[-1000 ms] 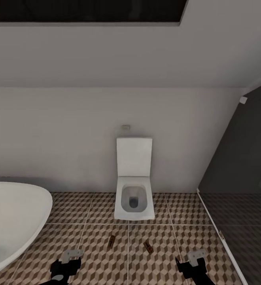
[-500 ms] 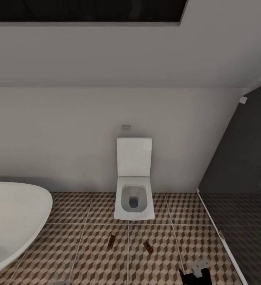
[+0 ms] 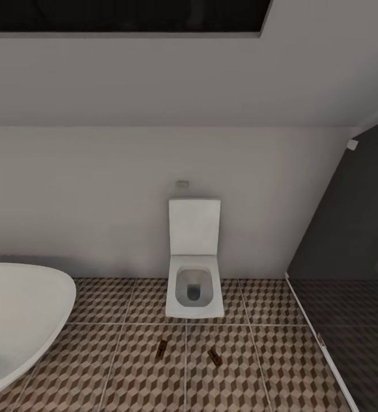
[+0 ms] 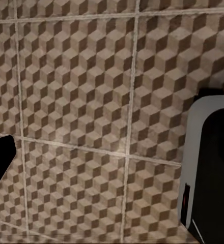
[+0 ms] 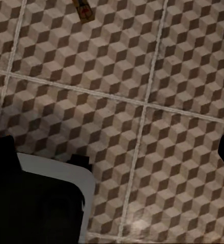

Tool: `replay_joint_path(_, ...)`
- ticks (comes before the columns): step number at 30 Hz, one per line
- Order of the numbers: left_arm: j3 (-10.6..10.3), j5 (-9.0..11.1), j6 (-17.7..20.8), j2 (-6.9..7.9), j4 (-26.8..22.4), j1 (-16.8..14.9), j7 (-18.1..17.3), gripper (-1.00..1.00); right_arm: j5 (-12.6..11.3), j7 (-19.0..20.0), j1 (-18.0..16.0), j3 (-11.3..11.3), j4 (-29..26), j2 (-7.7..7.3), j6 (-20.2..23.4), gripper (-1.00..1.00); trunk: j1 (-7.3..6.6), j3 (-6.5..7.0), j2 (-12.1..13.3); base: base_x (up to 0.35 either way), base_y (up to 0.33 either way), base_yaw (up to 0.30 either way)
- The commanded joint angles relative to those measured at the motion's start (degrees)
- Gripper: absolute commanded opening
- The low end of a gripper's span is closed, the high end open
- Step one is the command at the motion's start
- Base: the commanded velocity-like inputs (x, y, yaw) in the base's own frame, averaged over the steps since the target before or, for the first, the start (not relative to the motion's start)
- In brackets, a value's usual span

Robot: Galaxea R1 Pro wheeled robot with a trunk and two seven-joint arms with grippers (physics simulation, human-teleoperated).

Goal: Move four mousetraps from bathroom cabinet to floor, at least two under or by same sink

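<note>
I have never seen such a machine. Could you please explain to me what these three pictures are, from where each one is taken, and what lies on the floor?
These are simulated renders from a wheeled robot with two arms, steered by a person. The big picture comes from a camera on its head, looking forward and down into a bathroom: a white toilet stands at the wall, a white bathtub is at the left, and two small brown mousetraps lie apart on the cube-patterned floor in front of the toilet. The two smaller pictures come from cameras near each arm's tool, looking down at the same tiles. One mousetrap shows at the edge of the right wrist picture. Nothing can be seen held; the tools appear open.
</note>
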Motion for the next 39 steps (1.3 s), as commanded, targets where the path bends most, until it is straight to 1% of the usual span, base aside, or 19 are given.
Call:
replay_joint_path(1, -0.52, 0.54, -0.39, -0.05, 0.23, 0.35, -0.01, 1.0, -0.01, 0.1, 0.5, 0.13, 0.04, -0.02, 0.51, 1.0, 0.03, -0.1, -0.11, 0.0, 0.0, 0.0)
replay_joint_path(3, -0.52, 0.54, -0.41, -0.11, 0.23, 1.37, -0.01, 1.0, -0.27, 0.24, 2.14, 0.13, 0.05, -0.03, 2.27, 1.0, 0.03, -0.1, -0.11, 0.0, 0.0, 0.0)
replay_joint_path(5, -0.52, 0.54, -0.4, -0.16, 0.23, 2.01, -0.01, 1.0, -1.26, 0.28, 3.79, 0.14, 0.05, -0.04, 3.34, 1.0, 0.03, -0.1, -0.11, 0.0, 0.0, 0.0)
replay_joint_path(7, -0.52, 0.54, -0.39, -0.18, 0.23, 2.36, 0.03, 1.0, -3.35, 0.29, 5.4, 0.09, 0.05, -0.09, 3.91, 1.0, 0.03, -0.1, -0.11, 0.0, 0.0, 0.0)
replay_joint_path(8, -0.5, 0.54, -0.41, -0.19, 0.2, 2.49, 0.05, 1.0, -5.4, 0.3, 6.47, 0.08, 0.05, -0.11, 4.13, 1.0, 0.03, -0.1, -0.11, 0.0, 0.0, 0.0)
replay_joint_path(9, -0.49, 0.54, -0.4, -0.21, 0.19, 2.54, 0.05, 1.0, -6.55, 0.3, 6.97, 0.07, 0.05, -0.13, 4.22, 1.0, 0.03, -0.1, -0.11, 0.0, 0.0, 0.0)
replay_joint_path(10, -0.47, 0.54, -0.4, -0.24, 0.17, 2.64, 0.06, 1.0, -9.0, 0.28, 7.85, 0.1, 0.05, -0.16, 4.47, 1.0, 0.03, -0.1, -0.11, 0.0, 0.0, 0.0)
replay_joint_path(11, -0.46, 0.54, -0.4, -0.27, 0.17, 2.67, 0.08, 1.0, -10.19, 0.27, 8.25, 0.1, 0.05, -0.16, 4.67, 1.0, 0.03, -0.1, -0.11, 0.0, 0.0, 0.0)
replay_joint_path(12, -0.44, 0.54, -0.39, -0.4, 0.16, 2.72, 0.11, 1.0, -12.34, 0.25, 8.88, 0.12, 0.06, -0.15, 5.34, 1.0, 0.03, -0.1, -0.11, 0.0, 0.0, 0.0)
replay_joint_path(14, -0.4, 0.54, -0.39, -0.65, 0.15, 2.76, 0.16, 1.0, -13.93, 0.23, 9.31, 0.12, 0.06, -0.13, 6.58, 1.0, 0.03, -0.1, -0.11, 0.0, 0.0, 0.0)
replay_joint_path(15, -0.38, 0.54, -0.36, -0.97, 0.15, 2.78, 0.22, 1.0, -14.96, 0.22, 9.6, 0.13, 0.05, -0.1, 8.42, 1.0, 0.03, -0.1, -0.11, 0.0, 0.0, 0.0)
replay_joint_path(17, -0.36, 0.54, -0.33, -1.4, 0.15, 2.8, 0.32, 1.0, -15.89, 0.31, 9.85, 0.13, 0.02, -0.06, 11.82, 1.0, 0.03, -0.1, -0.11, 0.0, 0.0, 0.0)
replay_joint_path(21, -0.35, 0.54, -0.23, -1.78, 0.14, 2.81, 0.37, 1.0, -16.58, 0.26, 10.03, 0.14, -0.16, 0.09, 16.59, 1.0, 0.03, -0.1, -0.11, 0.0, 0.0, 0.0)
replay_joint_path(23, -0.35, 0.51, 1.81, -1.88, 0.14, 2.81, 0.31, 1.0, -16.77, 0.08, 10.08, 0.14, -0.25, 0.28, 18.31, 1.0, 0.03, -0.1, -0.11, 0.0, 0.0, 0.0)
replay_joint_path(25, -0.35, 0.49, 3.97, -1.94, 0.11, 2.81, 0.26, 1.0, -16.84, 0.03, 10.14, 0.14, -0.3, 0.35, 18.72, 1.0, 0.03, -0.1, -0.11, 0.0, 0.0, 0.0)
replay_joint_path(26, -0.35, 0.48, 6.36, -1.95, 0.07, 2.81, 0.17, 1.0, -16.89, -0.03, 10.21, 0.14, -0.33, 0.44, 18.99, 1.0, 0.03, -0.1, -0.11, 0.0, 0.0, 0.0)
replay_joint_path(30, -0.33, 0.46, 11.03, -1.96, 0.0, 2.81, 0.1, 1.0, -17.09, -0.04, 10.32, 0.14, -0.49, 0.63, 19.16, 1.0, 0.03, -0.1, -0.11, 0.0, 0.0, 0.0)
replay_joint_path(34, -0.29, 0.46, 13.0, -1.93, -0.02, 2.81, 0.21, 1.0, -17.22, -0.04, 10.36, 0.09, -0.88, 0.97, 19.14, 1.0, 0.03, -0.1, -0.11, 0.0, 0.0, 0.0)
replay_joint_path(39, -0.31, 0.35, 13.23, -1.99, -0.16, 2.81, -0.1, 1.0, -17.02, -0.05, 10.37, 0.08, -1.1, 1.35, 19.06, 1.0, 0.03, -0.1, -0.11, 0.0, 0.0, 0.0)
